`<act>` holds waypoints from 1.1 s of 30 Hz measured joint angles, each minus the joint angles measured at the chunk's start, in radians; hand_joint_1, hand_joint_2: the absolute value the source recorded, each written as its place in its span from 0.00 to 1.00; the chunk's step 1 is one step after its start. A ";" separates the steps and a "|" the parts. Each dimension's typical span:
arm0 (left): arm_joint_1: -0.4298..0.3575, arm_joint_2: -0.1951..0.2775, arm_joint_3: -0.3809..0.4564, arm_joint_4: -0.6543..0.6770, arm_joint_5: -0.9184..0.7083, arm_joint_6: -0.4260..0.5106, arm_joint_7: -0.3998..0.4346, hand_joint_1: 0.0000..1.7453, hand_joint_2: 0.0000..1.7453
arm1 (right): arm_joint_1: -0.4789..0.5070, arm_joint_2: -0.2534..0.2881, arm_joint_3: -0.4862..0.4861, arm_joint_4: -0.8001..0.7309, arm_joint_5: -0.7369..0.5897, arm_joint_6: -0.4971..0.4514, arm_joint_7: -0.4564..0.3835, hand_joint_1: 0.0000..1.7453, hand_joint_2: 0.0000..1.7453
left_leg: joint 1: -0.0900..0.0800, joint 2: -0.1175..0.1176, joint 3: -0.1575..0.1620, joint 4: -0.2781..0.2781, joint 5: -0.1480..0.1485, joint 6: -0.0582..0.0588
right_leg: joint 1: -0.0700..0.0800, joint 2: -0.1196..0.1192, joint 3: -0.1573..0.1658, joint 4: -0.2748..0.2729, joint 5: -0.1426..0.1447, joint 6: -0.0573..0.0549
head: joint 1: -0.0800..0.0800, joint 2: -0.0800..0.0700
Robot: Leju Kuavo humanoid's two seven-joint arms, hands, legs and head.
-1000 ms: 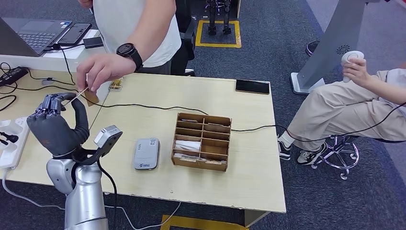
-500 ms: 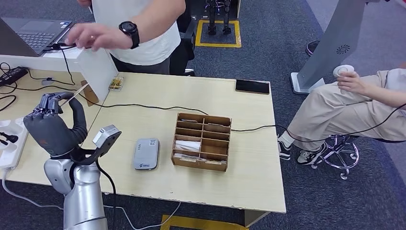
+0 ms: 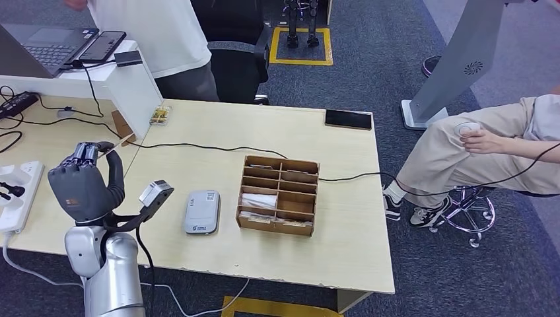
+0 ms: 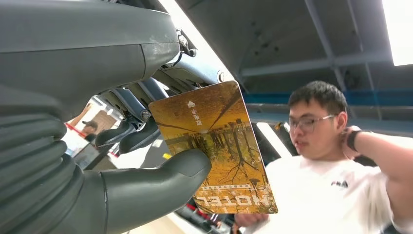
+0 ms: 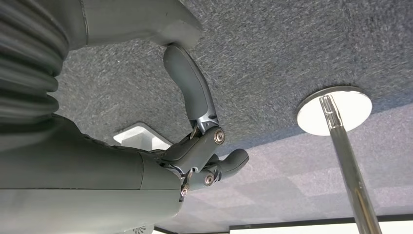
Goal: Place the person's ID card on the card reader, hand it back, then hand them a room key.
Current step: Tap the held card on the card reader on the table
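My left hand (image 3: 86, 181) is raised over the table's left end and pinches a yellow-brown card (image 4: 214, 146) printed HOTEL between thumb (image 4: 146, 187) and fingers. In the head view the card (image 3: 105, 143) shows edge-on above the fingertips. The grey card reader (image 3: 201, 211) lies flat on the table to the right of that hand. A brown compartment box (image 3: 279, 195) holding several cards stands right of the reader. A person in a white shirt (image 3: 158, 33) stands behind the table's far left corner. My right hand (image 5: 195, 146) hangs over grey carpet with nothing in it.
A black cable (image 3: 198, 146) crosses the table toward the box. A black phone (image 3: 348, 119) lies at the far right edge. A white stand (image 3: 135, 89) with a laptop sits at the back left, a power strip (image 3: 13, 191) at the left. A seated person (image 3: 475, 152) is at right.
The person's hand let go of the card and pulled away, and the person stepped back to the left. My left hand, holding the card, dropped a little and shifted right.
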 joint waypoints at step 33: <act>0.121 0.015 0.011 0.154 -0.171 0.000 0.169 1.00 1.00 | -0.001 0.000 0.000 -0.022 -0.022 0.000 0.032 0.00 1.00 | 0.000 -0.001 0.000 0.000 0.000 0.000 | 0.000 -0.001 0.000 0.000 0.000 0.000 | 0.000 0.000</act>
